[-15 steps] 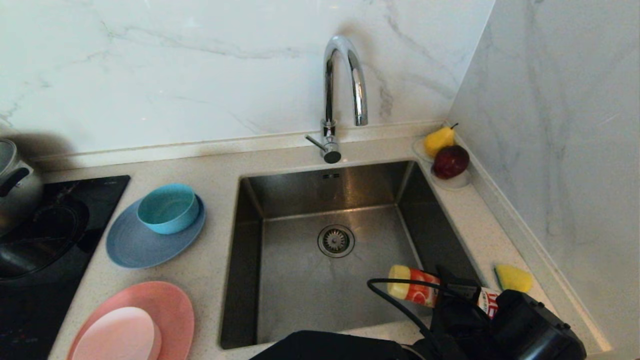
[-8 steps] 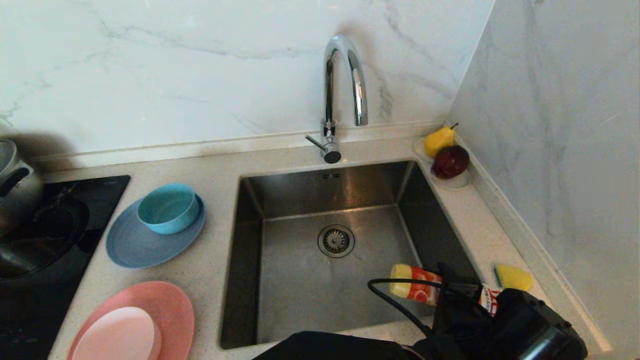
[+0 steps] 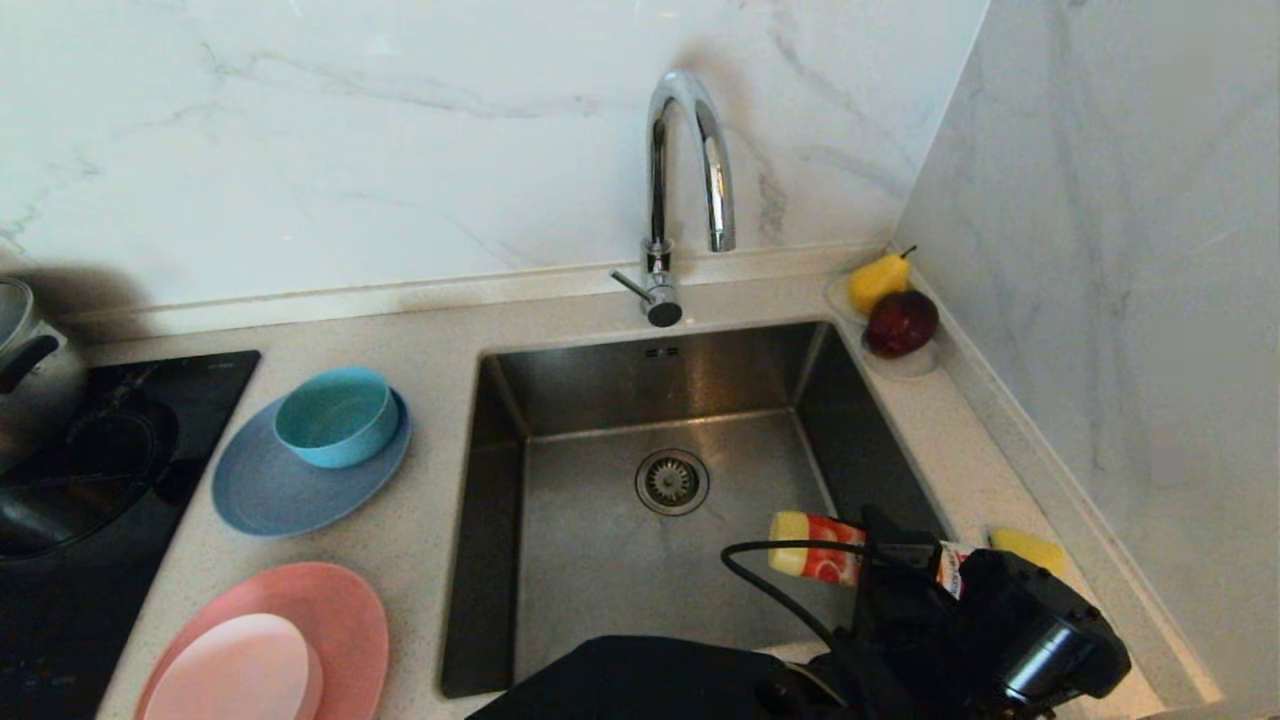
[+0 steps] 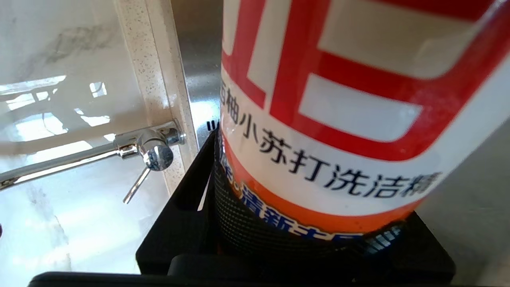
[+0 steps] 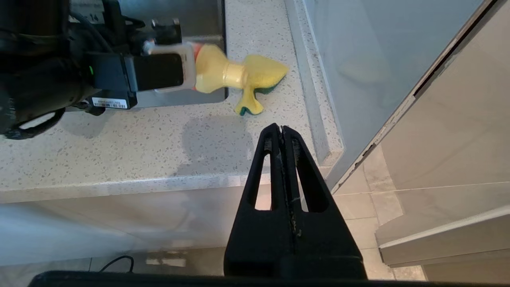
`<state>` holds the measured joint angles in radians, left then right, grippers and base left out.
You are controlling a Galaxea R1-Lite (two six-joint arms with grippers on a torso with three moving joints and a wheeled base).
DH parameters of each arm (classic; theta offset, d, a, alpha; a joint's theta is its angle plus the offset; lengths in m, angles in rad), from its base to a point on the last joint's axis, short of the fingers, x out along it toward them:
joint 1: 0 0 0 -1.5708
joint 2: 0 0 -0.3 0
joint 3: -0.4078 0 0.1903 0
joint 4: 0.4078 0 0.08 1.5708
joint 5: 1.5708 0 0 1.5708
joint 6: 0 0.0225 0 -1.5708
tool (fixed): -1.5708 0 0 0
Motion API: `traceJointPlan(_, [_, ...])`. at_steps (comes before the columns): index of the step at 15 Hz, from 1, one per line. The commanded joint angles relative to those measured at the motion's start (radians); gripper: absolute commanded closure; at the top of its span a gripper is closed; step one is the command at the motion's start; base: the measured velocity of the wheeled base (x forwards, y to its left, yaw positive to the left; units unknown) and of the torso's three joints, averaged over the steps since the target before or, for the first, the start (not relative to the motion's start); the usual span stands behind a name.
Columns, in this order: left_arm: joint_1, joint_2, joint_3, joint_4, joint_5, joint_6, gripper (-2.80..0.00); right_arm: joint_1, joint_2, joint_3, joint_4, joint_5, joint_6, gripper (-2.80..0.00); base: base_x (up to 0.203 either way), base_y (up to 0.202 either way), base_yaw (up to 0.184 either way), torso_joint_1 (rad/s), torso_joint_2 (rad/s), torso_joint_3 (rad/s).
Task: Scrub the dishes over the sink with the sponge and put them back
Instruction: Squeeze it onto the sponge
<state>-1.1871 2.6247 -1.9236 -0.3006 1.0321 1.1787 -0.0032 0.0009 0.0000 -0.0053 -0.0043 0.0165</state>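
My left gripper (image 3: 900, 575) reaches across to the sink's (image 3: 600, 600) front right corner. It is shut on a dish soap bottle (image 3: 820, 558) with a red, white and orange label (image 4: 338, 119), held about level. In the right wrist view the bottle's yellow neck (image 5: 223, 73) points at the yellow and green sponge (image 5: 265, 71) on the counter. The arm half hides the sponge (image 3: 1028, 546) from above. A teal bowl (image 3: 335, 415) sits on a grey-blue plate (image 3: 265, 495), and a pale pink dish (image 3: 235, 670) on a salmon plate (image 3: 345, 605). My right gripper (image 5: 281, 129) is shut and empty just beyond and above the counter edge.
A chrome tap (image 3: 685, 160) stands behind the basin and the drain strainer (image 3: 672, 481) is in its floor. A steel pot (image 3: 20, 370) and a black cooktop (image 3: 90, 470) are at the far left. A white dish with fruit (image 3: 895, 310) sits in the back right corner by the marble wall.
The left arm has shifted a little left and farther back with the bottle. It now covers more of the sponge. The dishes and the right gripper have not moved.
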Motion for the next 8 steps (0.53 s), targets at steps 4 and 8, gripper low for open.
traceJointPlan(4, [0.009, 0.008, -0.014, -0.009, 0.006, 0.026, 0.00, 0.000, 0.001, 0.000, -0.001, 0.000, 0.000, 0.00, 0.000, 0.000, 0.000, 0.000, 0.00, 0.000])
traceJointPlan(8, [0.009, 0.006, -0.014, -0.058, 0.005, 0.123, 0.00, 0.000, 0.001, 0.000, -0.001, 0.000, 0.000, 0.00, 0.000, 0.000, 0.000, 0.000, 0.00, 0.000])
